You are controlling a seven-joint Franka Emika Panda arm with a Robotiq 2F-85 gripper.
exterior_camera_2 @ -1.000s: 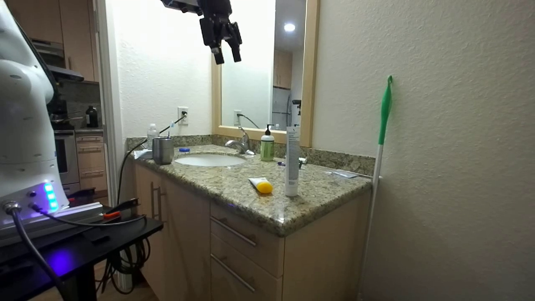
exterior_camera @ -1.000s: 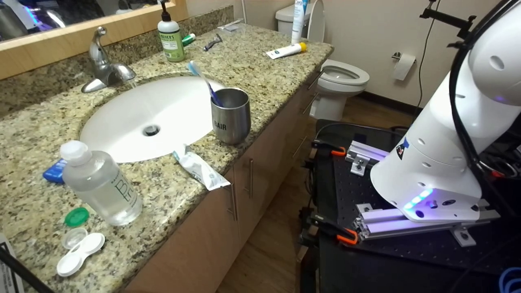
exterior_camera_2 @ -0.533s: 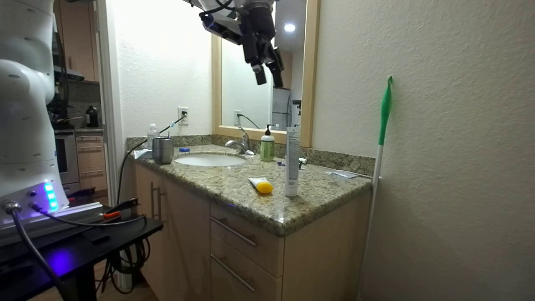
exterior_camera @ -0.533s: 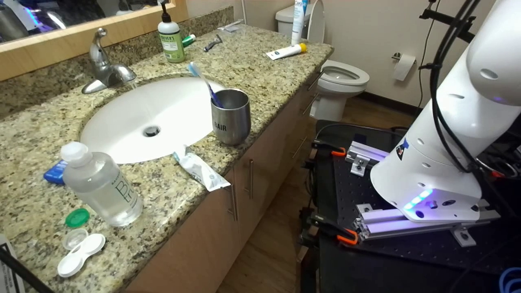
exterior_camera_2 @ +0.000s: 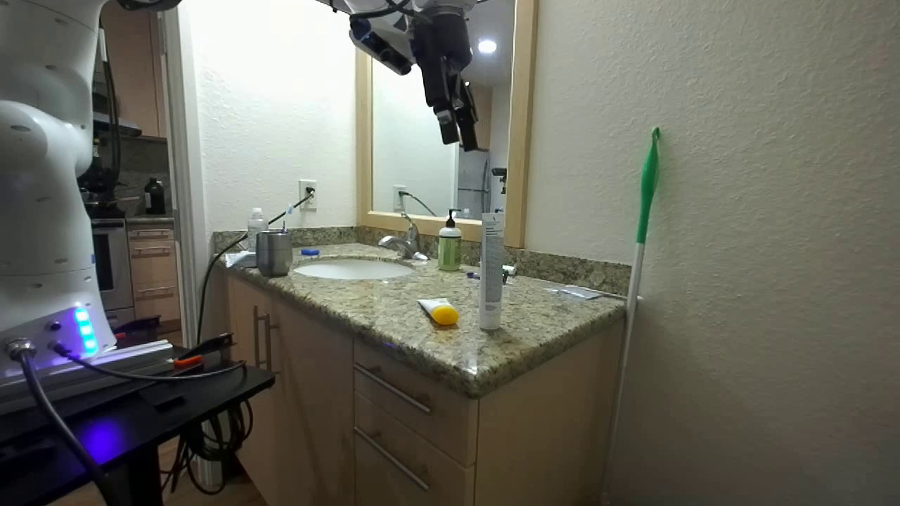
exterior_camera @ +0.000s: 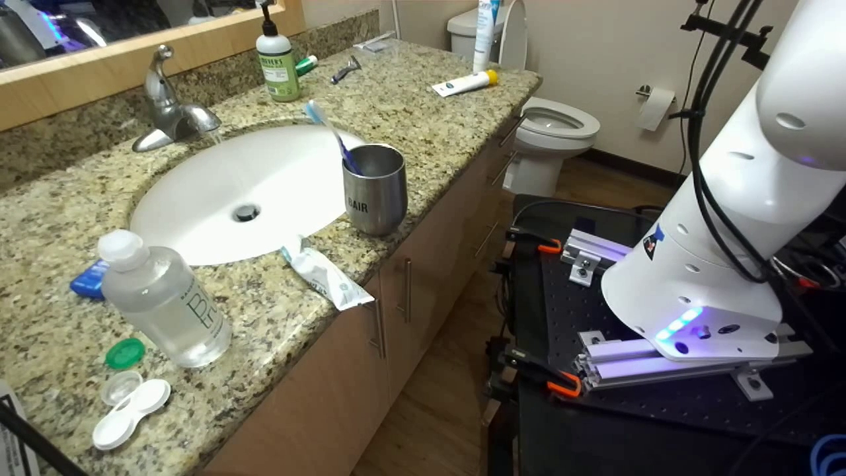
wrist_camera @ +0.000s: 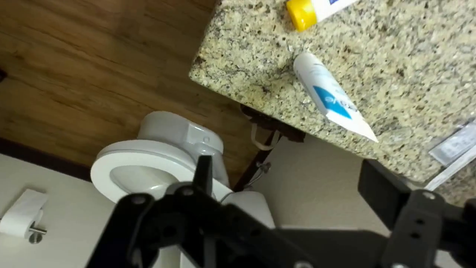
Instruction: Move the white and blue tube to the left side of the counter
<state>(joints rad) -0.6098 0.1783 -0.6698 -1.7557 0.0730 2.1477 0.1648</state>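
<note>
Granite counter: white and blue tube vertical, flat end up; claw spread.

counter: glossy granite | white-and-blue tube: smooth plastic | cup: smooth metal | wall: rough

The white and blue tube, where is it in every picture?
In an exterior view: the white and blue tube is at the top edge, right of the middle, partly cut off.
In an exterior view: the white and blue tube stands just right of the middle.
In the wrist view: the white and blue tube slants, right of the middle, mostly upper half.
All three show the yellow-capped tube near it.
</note>
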